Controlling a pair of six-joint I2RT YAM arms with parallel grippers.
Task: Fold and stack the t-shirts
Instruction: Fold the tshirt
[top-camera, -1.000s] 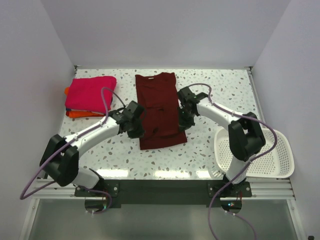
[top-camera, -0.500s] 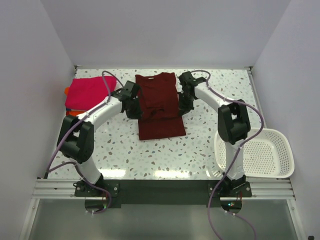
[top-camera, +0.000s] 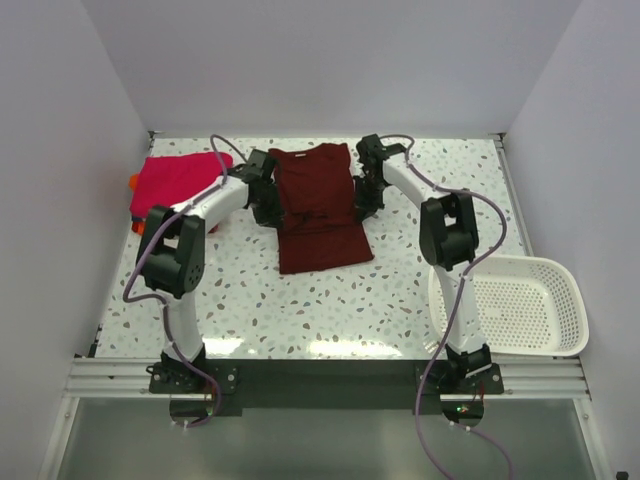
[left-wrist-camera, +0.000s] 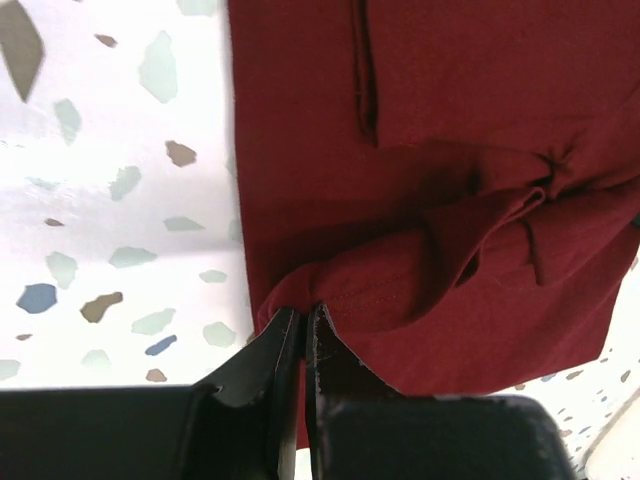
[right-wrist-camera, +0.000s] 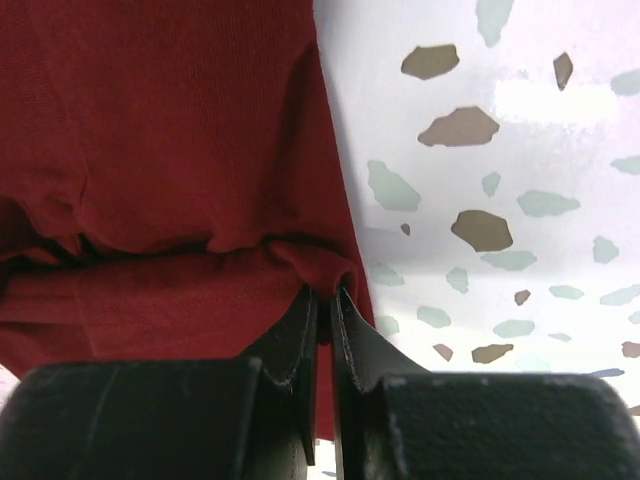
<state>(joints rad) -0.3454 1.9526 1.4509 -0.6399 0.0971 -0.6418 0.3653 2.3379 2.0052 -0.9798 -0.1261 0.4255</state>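
Note:
The dark maroon t-shirt (top-camera: 318, 190) lies lengthwise in the middle of the table, collar at the far end. My left gripper (top-camera: 268, 206) is at its left edge and my right gripper (top-camera: 364, 198) at its right edge. In the left wrist view the left gripper (left-wrist-camera: 303, 316) is shut on a raised fold of the maroon cloth (left-wrist-camera: 450, 120). In the right wrist view the right gripper (right-wrist-camera: 325, 296) is shut on a bunched edge of the same shirt (right-wrist-camera: 170, 120). A folded magenta-pink t-shirt (top-camera: 172, 182) lies on an orange one (top-camera: 137, 183) at the far left.
A white slotted basket (top-camera: 560, 300) sits at the right, hanging over the table's edge. Speckled tabletop (top-camera: 330, 310) shows in front of the maroon shirt. White walls close in the back and both sides.
Both grippers have moved toward the far end of the table, pulling the maroon shirt's edges with them. The shirt's near part has drawn back and the shirt looks shorter.

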